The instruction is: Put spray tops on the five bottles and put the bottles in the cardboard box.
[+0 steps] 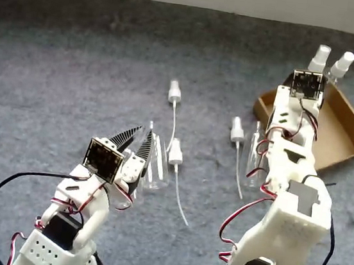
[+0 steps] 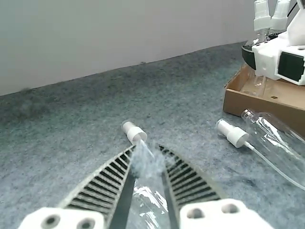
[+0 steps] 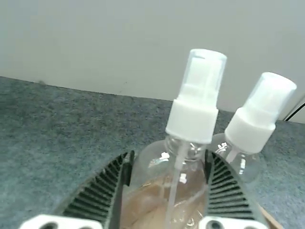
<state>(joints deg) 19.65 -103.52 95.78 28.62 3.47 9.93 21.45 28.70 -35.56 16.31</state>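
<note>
My left gripper [image 1: 145,130] [image 2: 146,150] is shut on a clear topless bottle [image 1: 155,166] [image 2: 145,191] low over the carpet, with the bottle's neck poking out past the fingertips. My right gripper [image 1: 315,70] [image 3: 167,161] is over the cardboard box [image 1: 348,131] [image 2: 248,98], opening around a bottle [image 3: 167,186] that wears a white spray top [image 1: 320,57] [image 3: 196,102]. A second capped bottle [image 1: 341,65] [image 3: 255,129] stands just beyond it. Another topless bottle [image 1: 254,152] [image 2: 274,133] lies beside the right arm. Three loose spray tops [image 1: 175,92] [image 1: 176,153] [image 1: 237,130] lie between the arms.
Grey carpet [image 1: 76,62] covers the table, with open room to the far left. A pale wall [image 2: 119,33] runs along the back. The loose tops' thin tubes [image 1: 180,204] trail across the carpet toward the front.
</note>
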